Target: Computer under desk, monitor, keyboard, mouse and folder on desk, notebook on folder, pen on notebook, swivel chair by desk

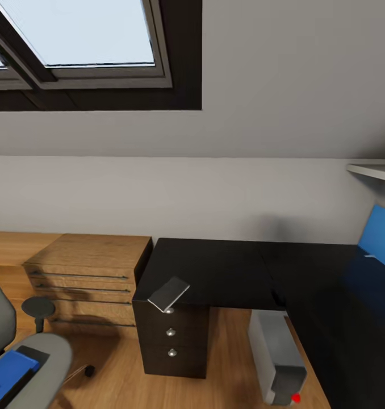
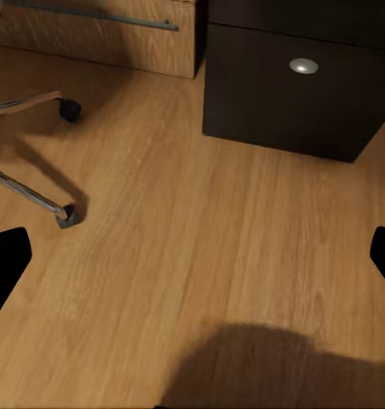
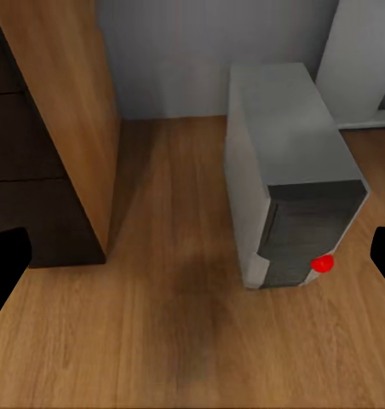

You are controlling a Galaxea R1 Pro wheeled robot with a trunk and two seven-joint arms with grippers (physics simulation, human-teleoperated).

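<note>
The black L-shaped desk [image 1: 226,267] stands against the wall, its three-drawer unit [image 1: 171,335] at the left end. Under it sits the light grey computer [image 1: 276,355], seen close up in the right wrist view as the computer [image 3: 290,162] with a red dot. At the lower left is the grey swivel chair [image 1: 42,355] with the blue folder [image 1: 11,369] on its seat. My left gripper [image 2: 192,264] hangs open over bare floor near the chair's chrome legs [image 2: 31,192]. My right gripper [image 3: 192,264] is open above the floor beside the computer. Keyboard, mouse and pen are out of view.
A low oak chest [image 1: 84,272] stands left of the desk. A small grey flat object [image 1: 168,293] lies tilted on the desk's front left corner. A bright blue panel [image 1: 380,238] stands at the desk's far right. A white shelf [image 1: 374,170] juts out above it.
</note>
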